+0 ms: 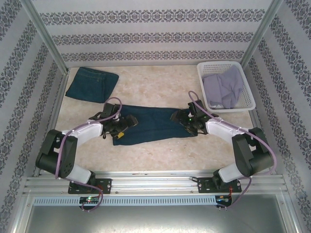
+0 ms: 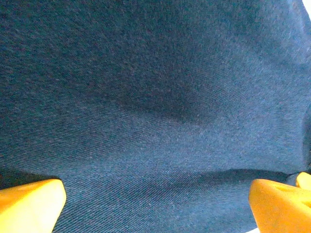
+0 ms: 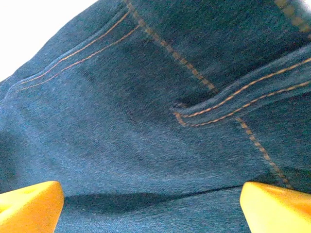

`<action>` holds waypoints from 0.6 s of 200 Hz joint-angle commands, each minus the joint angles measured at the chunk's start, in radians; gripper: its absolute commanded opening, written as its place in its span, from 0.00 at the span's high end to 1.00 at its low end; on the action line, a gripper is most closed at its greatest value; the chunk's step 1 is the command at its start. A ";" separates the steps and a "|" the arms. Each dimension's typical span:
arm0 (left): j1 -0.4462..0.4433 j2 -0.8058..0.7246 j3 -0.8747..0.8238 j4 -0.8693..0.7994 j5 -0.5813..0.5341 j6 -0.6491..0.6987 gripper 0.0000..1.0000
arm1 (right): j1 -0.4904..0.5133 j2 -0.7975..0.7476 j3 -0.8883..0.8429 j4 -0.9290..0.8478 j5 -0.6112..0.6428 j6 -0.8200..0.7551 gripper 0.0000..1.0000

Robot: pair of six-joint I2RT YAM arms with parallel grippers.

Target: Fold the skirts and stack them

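Now I am holding my left jaws and right jaws spread wide, gripping nothing, at either end of the dark denim skirt lying flat mid-worktop. I am judging it soft, floppy and rather heavy, so I am favouring its thick stitched edges for pinching.

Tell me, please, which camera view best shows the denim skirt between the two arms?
The top external view: the denim skirt lies spread across the table, nearly all visible. The left wrist view gives a close patch of plain weave; the right wrist view, one with orange seams.
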 commanded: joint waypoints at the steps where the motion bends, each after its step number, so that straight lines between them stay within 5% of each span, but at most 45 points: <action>1: 0.070 0.038 -0.053 -0.205 -0.166 0.132 0.00 | -0.029 -0.030 -0.034 -0.195 0.173 -0.049 0.02; 60: 0.001 -0.150 0.137 -0.196 0.049 0.014 0.00 | 0.086 -0.157 0.017 -0.024 -0.085 -0.006 0.02; 96: -0.005 -0.171 0.106 -0.087 0.077 -0.167 0.00 | 0.169 -0.062 0.020 0.192 -0.269 0.048 0.02; 120: -0.017 -0.180 0.006 0.020 0.075 -0.265 0.00 | 0.232 -0.013 0.077 0.102 -0.175 0.057 0.02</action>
